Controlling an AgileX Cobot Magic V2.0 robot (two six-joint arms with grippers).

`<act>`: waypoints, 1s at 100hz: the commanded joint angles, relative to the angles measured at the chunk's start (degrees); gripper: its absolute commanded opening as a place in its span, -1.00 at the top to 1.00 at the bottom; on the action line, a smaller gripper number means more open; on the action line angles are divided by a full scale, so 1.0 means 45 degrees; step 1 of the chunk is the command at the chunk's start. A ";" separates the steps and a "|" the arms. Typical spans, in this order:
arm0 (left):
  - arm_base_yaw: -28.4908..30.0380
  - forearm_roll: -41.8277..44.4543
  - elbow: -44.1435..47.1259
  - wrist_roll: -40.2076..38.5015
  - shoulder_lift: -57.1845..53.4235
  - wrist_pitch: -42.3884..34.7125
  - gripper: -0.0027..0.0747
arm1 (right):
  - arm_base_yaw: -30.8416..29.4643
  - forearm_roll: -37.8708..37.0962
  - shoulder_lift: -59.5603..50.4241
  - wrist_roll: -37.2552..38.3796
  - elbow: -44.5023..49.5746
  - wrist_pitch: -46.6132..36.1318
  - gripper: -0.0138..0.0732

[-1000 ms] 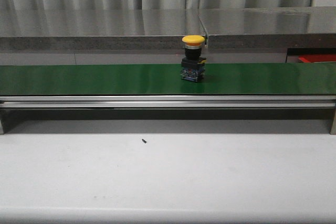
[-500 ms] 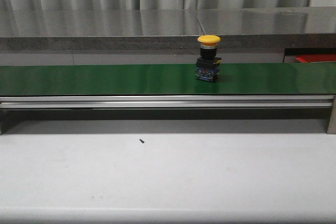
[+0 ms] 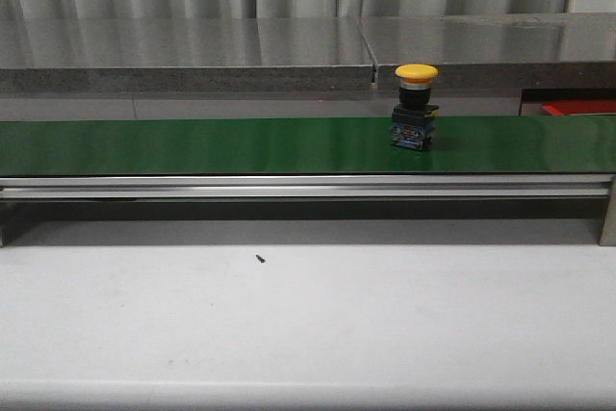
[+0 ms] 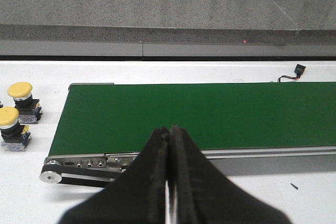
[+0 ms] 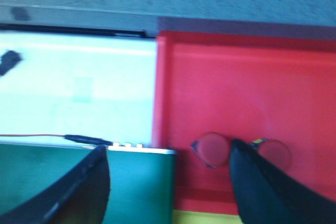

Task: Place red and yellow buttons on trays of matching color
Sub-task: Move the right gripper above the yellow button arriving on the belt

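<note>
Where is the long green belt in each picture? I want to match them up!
Front view: the green belt runs side to side across the middle, carrying a yellow button.
Left wrist view: it fills the middle, its near end beside two yellow buttons on the table.
Right wrist view: only its end shows, next to the red tray.
Shared landmark: the belt's silver side rail.

Both grippers have black, wedge-shaped, tapering jaws.

No text, label, brand, number or sign can be read anywhere in these views. The yellow-capped button [image 3: 415, 108] standing on the green belt [image 3: 241, 144] has a small blue and yellow patch on its dark base, too small to read. The red tray [image 5: 247, 93] beside the belt's end is plain.
</note>
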 commanded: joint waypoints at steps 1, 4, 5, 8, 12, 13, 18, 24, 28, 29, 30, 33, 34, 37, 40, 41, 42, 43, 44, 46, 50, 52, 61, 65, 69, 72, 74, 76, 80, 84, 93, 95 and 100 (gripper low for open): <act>-0.0125 -0.0210 -0.0353 -0.0029 0.0033 -0.0907 0.98 | 0.0439 0.0244 -0.0934 -0.0221 -0.0364 0.0968 -0.45; -0.0125 -0.0210 -0.0353 -0.0029 0.0033 -0.0907 0.98 | 0.0630 0.0244 -0.0934 -0.0220 -0.0364 0.0968 -0.45; -0.0125 -0.0210 -0.0353 -0.0029 0.0033 -0.0907 0.98 | 0.0722 0.0244 -0.0934 -0.0220 -0.0364 0.0956 -0.45; -0.0125 -0.0210 -0.0353 -0.0029 0.0033 -0.0907 0.98 | 0.0906 0.0244 -0.0934 -0.0249 -0.0354 0.0902 -0.45; -0.0125 -0.0210 -0.0353 -0.0029 0.0033 -0.0907 0.98 | 0.1188 0.0244 -0.0934 -0.0322 -0.0315 0.0699 -0.45; -0.0125 -0.0210 -0.0353 -0.0029 0.0033 -0.0907 0.98 | 0.1235 0.0244 -0.0934 -0.0333 -0.0311 0.0656 -0.45; -0.0125 -0.0210 -0.0353 -0.0029 0.0033 -0.0907 0.98 | 0.1541 0.0216 -0.0934 -0.0428 -0.0231 0.0045 -0.45; -0.0125 -0.0210 -0.0353 -0.0029 0.0033 -0.0907 0.98 | 0.1864 0.0132 -0.0920 -0.0580 -0.0163 -0.0859 -0.45; -0.0125 -0.0210 -0.0353 -0.0029 0.0033 -0.0907 0.98 | 0.2003 0.0137 -0.0909 -0.0580 -0.0153 -0.1259 -0.45; -0.0125 -0.0210 -0.0353 -0.0029 0.0033 -0.0907 0.98 | 0.2023 0.0137 -0.0895 -0.0580 -0.0153 -0.1312 -0.45; -0.0125 -0.0210 -0.0353 -0.0029 0.0033 -0.0907 0.98 | 0.2059 0.0137 -0.0894 -0.0580 -0.0153 -0.1344 -0.45; -0.0125 -0.0210 -0.0353 -0.0029 0.0033 -0.0907 0.98 | 0.2123 0.0137 -0.0894 -0.0580 -0.0153 -0.1480 -0.45; -0.0125 -0.0210 -0.0353 -0.0029 0.0033 -0.0907 0.98 | 0.2131 0.0137 -0.0894 -0.0580 -0.0153 -0.1480 -0.45; -0.0125 -0.0210 -0.0353 -0.0029 0.0033 -0.0907 0.98 | 0.2207 0.0137 -0.0894 -0.0580 -0.0153 -0.1493 -0.45; -0.0125 -0.0210 -0.0353 -0.0029 0.0033 -0.0907 0.98 | 0.2248 0.0137 -0.0894 -0.0580 -0.0153 -0.1426 -0.45; -0.0125 -0.0210 -0.0353 -0.0029 0.0033 -0.0907 0.98 | 0.2264 0.0137 -0.0894 -0.0580 -0.0153 -0.1403 -0.45; -0.0125 -0.0210 -0.0353 -0.0029 0.0033 -0.0907 0.98 | 0.2285 0.0137 -0.0894 -0.0580 -0.0153 -0.1345 -0.45; -0.0125 -0.0210 -0.0353 -0.0029 0.0033 -0.0907 0.98 | 0.2297 0.0137 -0.0894 -0.0580 -0.0153 -0.1310 -0.45; -0.0125 -0.0210 -0.0353 -0.0029 0.0033 -0.0907 0.98 | 0.2327 0.0137 -0.0894 -0.0580 -0.0153 -0.1276 -0.45; -0.0125 -0.0210 -0.0353 -0.0029 0.0033 -0.0907 0.98 | 0.2341 0.0137 -0.0894 -0.0580 -0.0153 -0.1161 -0.45; -0.0125 -0.0210 -0.0353 -0.0029 0.0033 -0.0907 0.98 | 0.2387 0.0137 -0.0894 -0.0580 -0.0110 -0.0901 -0.45; -0.0125 -0.0210 -0.0353 -0.0029 0.0033 -0.0907 0.98 | 0.2422 0.0119 -0.0894 -0.0580 -0.0077 -0.0787 -0.45; -0.0125 -0.0210 -0.0353 -0.0029 0.0033 -0.0907 0.98 | 0.2476 0.0110 -0.0894 -0.0580 0.0116 -0.0173 -0.45; -0.0125 -0.0210 -0.0353 -0.0029 0.0033 -0.0907 0.98 | 0.2499 0.0110 -0.0906 -0.0580 0.0219 0.0101 -0.45; -0.0125 -0.0210 -0.0353 -0.0029 0.0033 -0.0907 0.98 | 0.2551 0.0110 -0.0992 -0.0568 0.0414 0.0352 -0.45; -0.0125 -0.0210 -0.0353 -0.0029 0.0033 -0.0907 0.98 | 0.2583 0.0110 -0.1082 -0.0568 0.0603 0.0425 -0.45; -0.0125 -0.0210 -0.0353 -0.0029 0.0033 -0.0907 0.98 | 0.2585 0.0110 -0.1158 -0.0568 0.0780 0.0444 -0.45; -0.0125 -0.0210 -0.0353 -0.0029 0.0033 -0.0907 0.98 | 0.2627 0.0095 -0.1274 -0.0568 0.0970 0.0444 -0.45; -0.0125 -0.0210 -0.0353 -0.0029 0.0033 -0.0907 0.98 | 0.2722 0.0078 -0.1479 -0.0568 0.1398 0.0444 -0.45; -0.0125 -0.0210 -0.0353 -0.0029 0.0033 -0.0907 0.98 | 0.2750 0.0058 -0.1765 -0.0568 0.1796 0.0456 -0.45; -0.0125 -0.0210 -0.0353 -0.0029 0.0033 -0.0907 0.98 | 0.2836 -0.0047 -0.2535 -0.0568 0.3084 0.0377 -0.45; -0.0125 -0.0210 -0.0353 -0.0029 0.0033 -0.0907 0.98 | 0.2836 -0.0104 -0.2737 -0.0568 0.3439 0.0283 -0.45; -0.0125 -0.0210 -0.0353 -0.0029 0.0033 -0.0907 0.98 | 0.2853 -0.0138 -0.3244 -0.0568 0.4318 -0.0016 -0.45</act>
